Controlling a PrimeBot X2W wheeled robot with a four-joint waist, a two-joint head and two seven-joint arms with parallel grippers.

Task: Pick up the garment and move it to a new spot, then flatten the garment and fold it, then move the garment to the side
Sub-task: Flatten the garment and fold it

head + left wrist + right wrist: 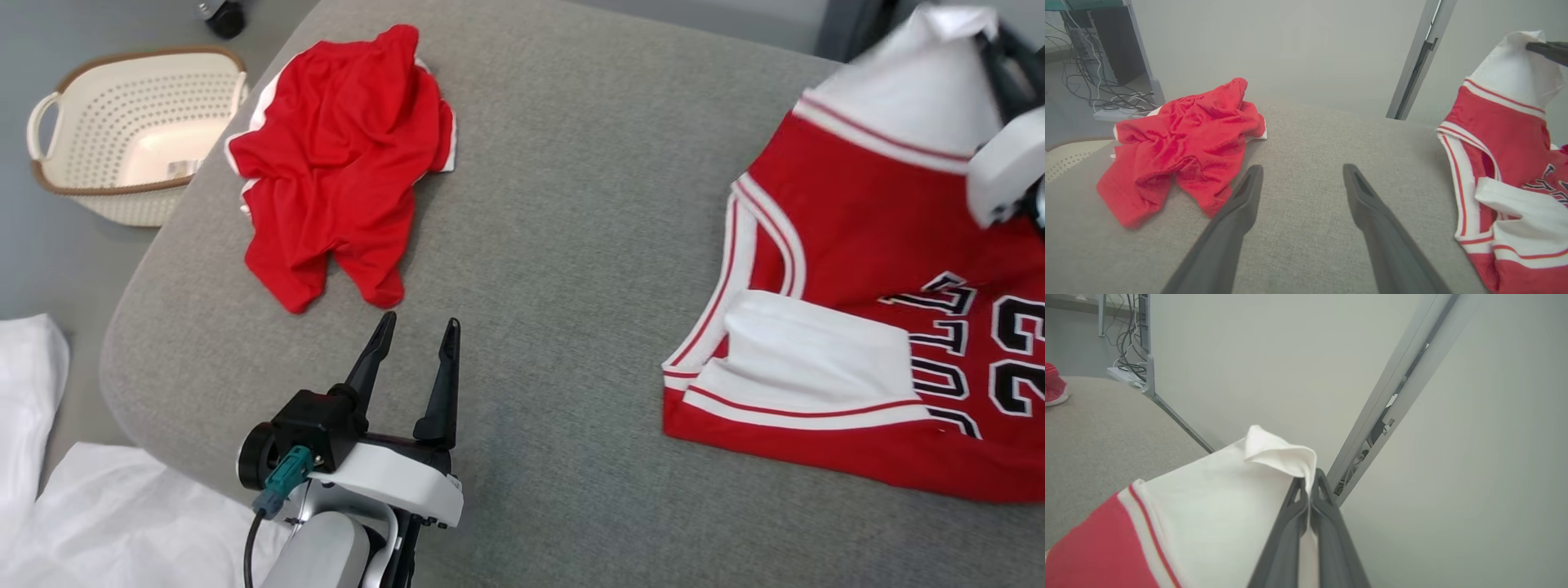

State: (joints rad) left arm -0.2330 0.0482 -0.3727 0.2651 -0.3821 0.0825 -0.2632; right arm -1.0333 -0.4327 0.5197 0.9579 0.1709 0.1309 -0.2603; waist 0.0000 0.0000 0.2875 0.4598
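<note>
The garment (857, 245), a red jersey with white trim and black lettering, lies at the right of the grey padded surface (555, 245). Its white top edge is lifted. My right gripper (988, 41) is shut on that white edge, and the pinch shows close up in the right wrist view, where the gripper (1309, 482) holds the garment (1208, 506). My left gripper (418, 322) hovers open over bare padding near the front, nothing between its fingers (1302, 169). The garment (1498, 134) hangs to its right.
Crumpled red shorts (343, 155) lie at the back left of the surface, just ahead and left of my left gripper. A cream perforated basket (82, 106) stands on the floor beyond the left edge. White cloth (98, 514) lies at the lower left. A metal post (1414, 61) rises behind.
</note>
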